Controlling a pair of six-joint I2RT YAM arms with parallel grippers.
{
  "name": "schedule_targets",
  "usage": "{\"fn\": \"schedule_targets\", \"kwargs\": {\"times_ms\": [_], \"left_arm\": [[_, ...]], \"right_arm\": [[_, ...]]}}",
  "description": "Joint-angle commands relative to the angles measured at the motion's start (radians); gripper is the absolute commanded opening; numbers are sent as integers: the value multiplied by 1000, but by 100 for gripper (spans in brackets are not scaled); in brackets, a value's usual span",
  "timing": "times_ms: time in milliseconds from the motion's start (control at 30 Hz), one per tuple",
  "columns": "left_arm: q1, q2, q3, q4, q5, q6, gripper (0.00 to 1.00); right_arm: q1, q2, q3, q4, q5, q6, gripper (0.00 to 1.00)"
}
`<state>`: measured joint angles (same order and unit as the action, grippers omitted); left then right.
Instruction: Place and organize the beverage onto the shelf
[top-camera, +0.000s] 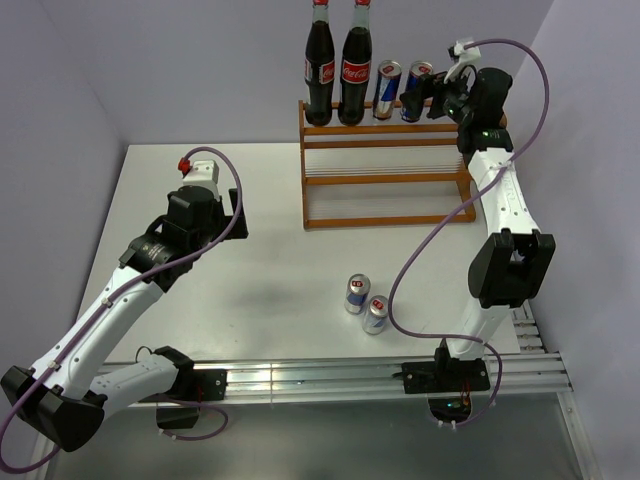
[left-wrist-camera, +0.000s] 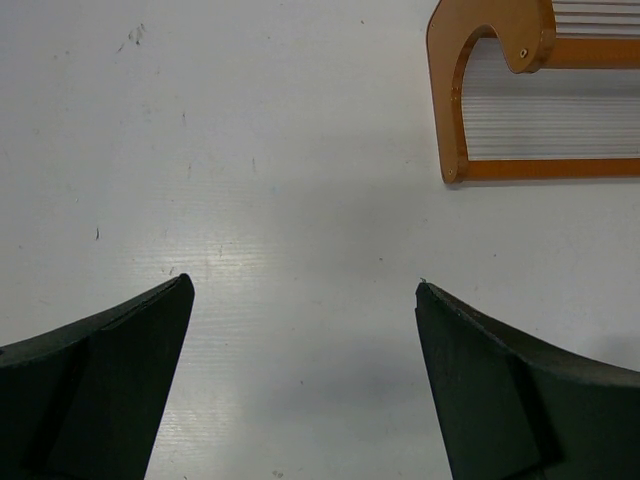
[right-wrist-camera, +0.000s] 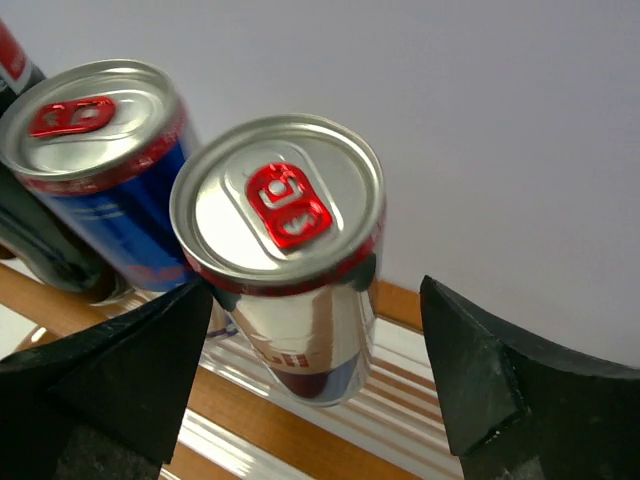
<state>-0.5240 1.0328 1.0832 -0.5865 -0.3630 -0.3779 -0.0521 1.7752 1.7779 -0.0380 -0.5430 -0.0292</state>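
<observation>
Hanging over the white desk (top-camera: 260, 190), my left end effector (top-camera: 236, 212) has its jaws spread as wide as they go and holds nothing. From it, the orange-brown wooden two-tier shelf (top-camera: 385, 180) stands at about 2 o'clock, against the desk's far edge. On the shelf's top tier a dark glass cola bottle with a red cap (top-camera: 320, 65) stands upright. At its 3 o'clock come a second cola bottle (top-camera: 355, 65), a slim blue-and-silver can (top-camera: 387, 88) and the rightmost can (top-camera: 420, 72). My right end effector (right-wrist-camera: 312, 285) straddles that rightmost can with jaws parted, the 3 o'clock finger (right-wrist-camera: 480, 370) clear of it, gripping nothing. Two loose blue-and-silver cans (top-camera: 357, 293) stand side by side at the desk's 5 o'clock.
</observation>
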Motion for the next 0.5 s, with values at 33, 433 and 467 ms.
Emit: {"fn": "schedule_targets", "kwargs": {"times_ms": [33,433,467], "left_arm": [[4,-7,0,40,15,22,99],[7,1,0,42,24,22,99],[5,1,1,42,24,22,100]], "right_arm": [[-6,-46,-35,21,2,18,95],[-9,-158,-136,32,40,28,99],[-9,-178,-147,33,44,28,99]]}}
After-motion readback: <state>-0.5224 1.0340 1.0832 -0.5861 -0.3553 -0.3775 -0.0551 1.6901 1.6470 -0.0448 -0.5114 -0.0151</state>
